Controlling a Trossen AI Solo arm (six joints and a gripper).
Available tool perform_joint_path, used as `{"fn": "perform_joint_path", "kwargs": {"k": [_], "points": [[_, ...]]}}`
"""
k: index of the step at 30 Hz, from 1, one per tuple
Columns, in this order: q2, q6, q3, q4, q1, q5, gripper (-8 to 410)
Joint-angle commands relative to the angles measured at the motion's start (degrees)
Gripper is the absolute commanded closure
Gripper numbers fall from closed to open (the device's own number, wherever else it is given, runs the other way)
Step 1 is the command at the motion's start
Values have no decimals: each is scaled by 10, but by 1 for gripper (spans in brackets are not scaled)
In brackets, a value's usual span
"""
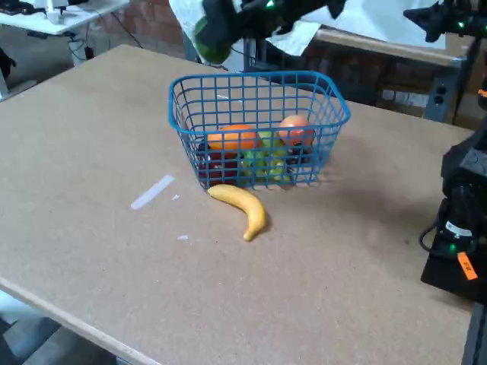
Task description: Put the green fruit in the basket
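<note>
Fruit, the green fruit, is sitting clamped in the hand, hanging above the basket; a banana is lying on the table.

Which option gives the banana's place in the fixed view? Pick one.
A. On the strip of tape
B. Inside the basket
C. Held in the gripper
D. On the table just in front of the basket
D: the banana lies on the table, just in front of the near wall of the blue basket, outside its mesh.
</note>
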Motion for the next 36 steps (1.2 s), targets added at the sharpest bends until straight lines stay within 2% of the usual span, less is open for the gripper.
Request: {"fn": "perform_joint_path", "kwargs": {"k": [1,9,16,20,29,36], "points": [[-1,17,0,-44,-79,1,243],[-1,18,0,-60,-147,47,243],[5,17,-3,-59,-189,52,243],[30,18,-3,-64,-202,47,243],[116,18,-3,-42,-204,-6,243],[129,16,-3,-34,-204,-5,243]]}}
